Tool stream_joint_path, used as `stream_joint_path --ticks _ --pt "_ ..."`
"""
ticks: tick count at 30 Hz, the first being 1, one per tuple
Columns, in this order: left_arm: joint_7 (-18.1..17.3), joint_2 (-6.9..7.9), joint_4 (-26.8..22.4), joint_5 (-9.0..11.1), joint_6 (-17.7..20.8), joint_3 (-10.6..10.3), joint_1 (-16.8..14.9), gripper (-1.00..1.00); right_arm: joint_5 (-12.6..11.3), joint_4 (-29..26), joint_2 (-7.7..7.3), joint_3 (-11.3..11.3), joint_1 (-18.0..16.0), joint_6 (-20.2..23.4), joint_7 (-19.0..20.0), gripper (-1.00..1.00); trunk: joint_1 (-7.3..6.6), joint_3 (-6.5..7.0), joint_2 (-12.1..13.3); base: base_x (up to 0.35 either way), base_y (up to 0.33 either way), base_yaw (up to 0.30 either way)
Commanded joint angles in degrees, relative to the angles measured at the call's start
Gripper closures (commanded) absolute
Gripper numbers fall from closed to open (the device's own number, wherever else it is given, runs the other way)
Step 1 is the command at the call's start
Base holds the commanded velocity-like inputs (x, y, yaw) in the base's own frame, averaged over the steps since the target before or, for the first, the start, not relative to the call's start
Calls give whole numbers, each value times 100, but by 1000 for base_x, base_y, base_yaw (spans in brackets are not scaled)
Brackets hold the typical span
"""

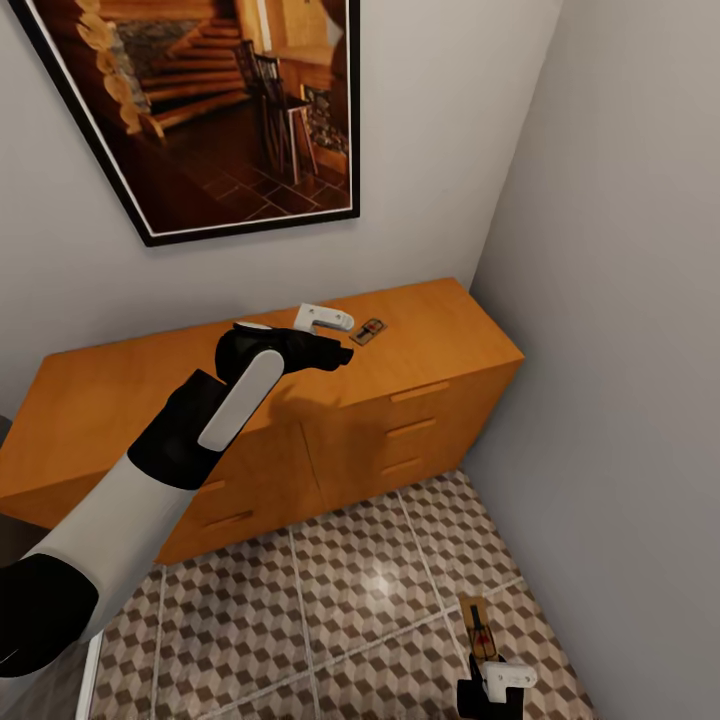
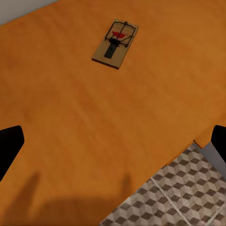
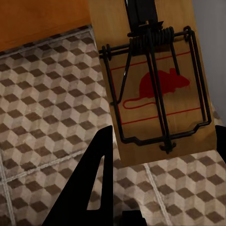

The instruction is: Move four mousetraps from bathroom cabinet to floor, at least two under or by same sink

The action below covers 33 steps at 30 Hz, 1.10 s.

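One mousetrap (image 1: 368, 331) lies flat on top of the orange-brown cabinet (image 1: 440, 320), toward its right half. My left gripper (image 1: 345, 337) hovers over the cabinet top just short of that trap, fingers wide apart and empty. In the left wrist view the mousetrap (image 2: 115, 44) lies ahead of the open left gripper (image 2: 113, 146) on the cabinet (image 2: 94, 117). A second mousetrap (image 1: 479, 627) is low over the cube-patterned bathroom floor (image 1: 350, 580), with my right gripper (image 1: 487, 665) shut on it. Close up, this mousetrap (image 3: 155, 94) sits between the right gripper's dark fingers (image 3: 84, 188), above the floor (image 3: 47, 94).
A grey wall (image 1: 620, 350) runs close along the cabinet's right end and the floor strip beside it. A large framed picture (image 1: 220, 110) hangs on the back wall above the cabinet. Bar-handled drawers (image 1: 420, 392) face the tiled floor.
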Motion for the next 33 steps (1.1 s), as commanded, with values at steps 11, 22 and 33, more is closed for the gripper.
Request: stream_joint_path --ticks 11,22,33 --pt "59 6 -3 57 6 -21 -3 -100 -7 1 2 50 -2 -6 -53 100 3 -24 -9 134 0 0" --pt "59 6 26 58 6 -32 0 -100 -7 1 2 50 -4 -6 -53 100 3 -24 -9 129 0 0" --pt "67 6 54 65 6 -321 9 -100 -7 1 2 50 -2 -6 -48 100 3 -24 -9 9 0 0"
